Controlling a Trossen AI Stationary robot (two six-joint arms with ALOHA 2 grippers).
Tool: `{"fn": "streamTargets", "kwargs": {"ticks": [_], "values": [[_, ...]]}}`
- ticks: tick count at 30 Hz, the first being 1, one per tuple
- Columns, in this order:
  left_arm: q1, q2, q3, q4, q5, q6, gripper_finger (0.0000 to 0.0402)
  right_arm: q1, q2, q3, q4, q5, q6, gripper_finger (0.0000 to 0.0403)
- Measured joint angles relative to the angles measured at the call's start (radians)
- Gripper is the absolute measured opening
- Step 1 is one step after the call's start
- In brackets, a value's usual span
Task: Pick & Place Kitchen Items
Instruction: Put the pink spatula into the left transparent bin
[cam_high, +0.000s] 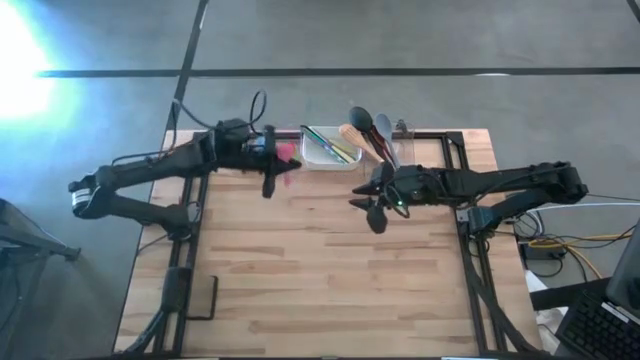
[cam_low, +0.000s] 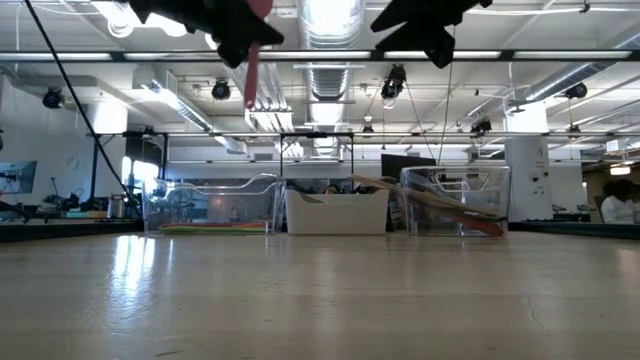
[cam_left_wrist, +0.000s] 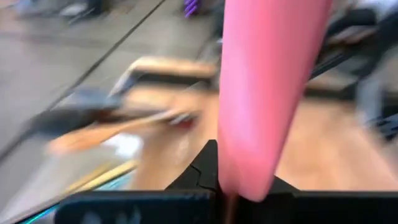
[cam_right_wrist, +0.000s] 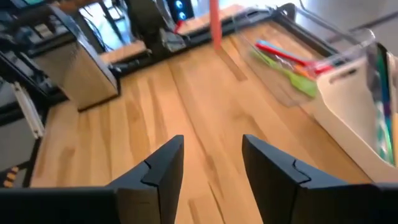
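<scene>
Looking across the bare counter (cam_high: 330, 280), we see the right claw (cam_right_wrist: 211, 163) nearest us, parted and empty, short of the white tub (cam_high: 330, 146). Farther off, beside that tub, the left claw (cam_high: 270, 170) is clamped on a pink utensil (cam_left_wrist: 267, 93) raised above the counter.

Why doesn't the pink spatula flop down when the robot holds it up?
It probably is fairly stiff: the pink spatula hangs straight from the shut left gripper, with no visible bend. It likely is light, since a pinch partway along carries it. Its smooth surface might be slippery, so it could slide if bumped.
</scene>
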Motion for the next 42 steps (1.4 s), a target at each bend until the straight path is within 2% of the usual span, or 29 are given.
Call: {"fn": "streamTargets", "kwargs": {"ticks": [3,5,12,18,25,30,38,42], "values": [[0.031,0.017,0.097,-0.204,-0.129,0.088,0.0007,0.000,-0.012,-0.001,-0.050,0.027,0.013,0.0150],[0.059,0.035,0.158,-0.320,-0.171,0.131,0.0007,0.000,-0.013,-0.001,-0.071,0.046,0.018,0.0143],[0.204,0.154,0.387,-0.657,-0.186,0.218,0.0007,0.000,-0.004,-0.005,-0.079,0.050,0.017,0.0120],[0.293,0.289,0.507,-0.806,-0.197,0.287,0.0007,-0.001,-0.005,-0.006,-0.093,0.050,0.019,0.0105],[0.354,0.427,0.529,-0.864,-0.204,0.381,0.0007,-0.001,-0.005,-0.007,-0.123,0.050,0.020,0.0091],[0.386,0.526,0.528,-0.869,-0.268,0.438,0.0007,-0.001,-0.005,-0.008,-0.123,0.050,0.020,0.0084],[0.414,0.629,0.527,-0.874,-0.288,0.461,0.0007,-0.001,-0.005,-0.017,-0.123,0.050,0.018,0.0077],[0.420,0.668,0.527,-0.878,-0.340,0.465,0.0007,-0.001,-0.005,-0.027,-0.122,0.066,0.020,0.0084]]}}
